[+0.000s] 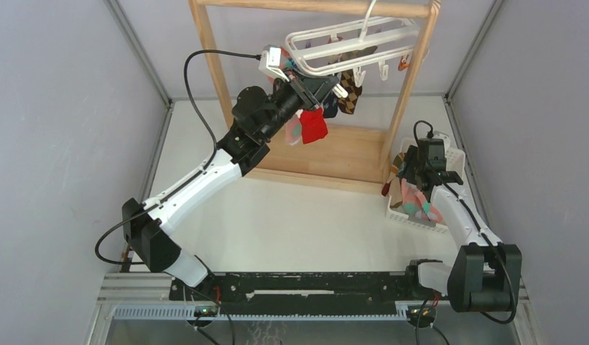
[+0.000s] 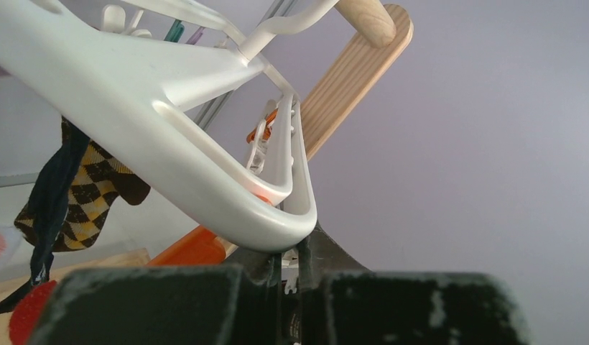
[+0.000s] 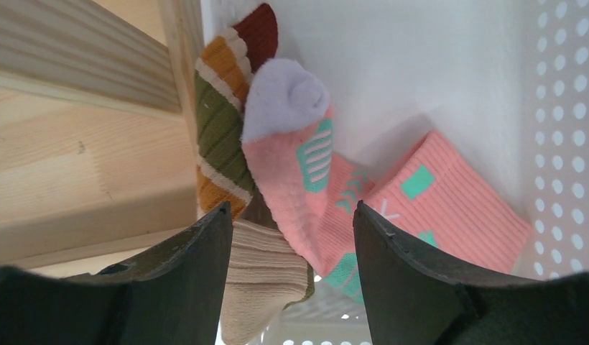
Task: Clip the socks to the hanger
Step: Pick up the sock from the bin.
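Observation:
The white hanger (image 1: 349, 39) hangs by its hook from the wooden rack's top bar. A red sock (image 1: 314, 126), a pink one (image 1: 295, 131) and a dark and a checked sock (image 1: 349, 97) hang from its clips. My left gripper (image 1: 327, 83) is raised to the hanger's near corner. In the left wrist view its jaws (image 2: 297, 251) are closed under the frame (image 2: 169, 115) on a small white clip, with an orange clip (image 2: 191, 248) beside it. My right gripper (image 1: 414, 172) is open over the basket, its jaws (image 3: 291, 215) astride a pink teal-patterned sock (image 3: 313, 187) and a striped sock (image 3: 220, 136).
The tall wooden rack (image 1: 220, 65) stands at the back on a wooden base (image 1: 342, 154). The white perforated basket (image 1: 453, 158) sits at the right by the rack's post and shows in the right wrist view (image 3: 557, 108). Grey walls close in both sides.

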### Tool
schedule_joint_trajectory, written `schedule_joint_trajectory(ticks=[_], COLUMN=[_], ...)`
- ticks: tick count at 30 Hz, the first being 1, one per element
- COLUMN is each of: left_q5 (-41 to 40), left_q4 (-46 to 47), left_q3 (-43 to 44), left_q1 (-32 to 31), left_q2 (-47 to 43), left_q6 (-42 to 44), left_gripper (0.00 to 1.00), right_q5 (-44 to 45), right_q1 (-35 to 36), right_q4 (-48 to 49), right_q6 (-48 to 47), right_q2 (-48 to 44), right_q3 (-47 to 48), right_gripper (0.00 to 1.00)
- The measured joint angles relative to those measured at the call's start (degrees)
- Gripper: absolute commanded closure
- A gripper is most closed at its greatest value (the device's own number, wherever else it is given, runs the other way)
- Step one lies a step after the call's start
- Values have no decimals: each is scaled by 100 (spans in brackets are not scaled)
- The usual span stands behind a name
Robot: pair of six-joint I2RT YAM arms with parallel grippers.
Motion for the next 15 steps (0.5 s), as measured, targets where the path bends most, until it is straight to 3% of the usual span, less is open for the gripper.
schedule_joint_trajectory(ticks=[15], left_q5=[0], left_q4=[13], left_q3=[0], left_q1=[-22], left_q2=[0], left_q6=[2], left_gripper=[100], right_q5=[299], right_q1=[4], right_q4=[155], right_q6=[0], right_q2=[527], right_q3=[-70], right_gripper=[35])
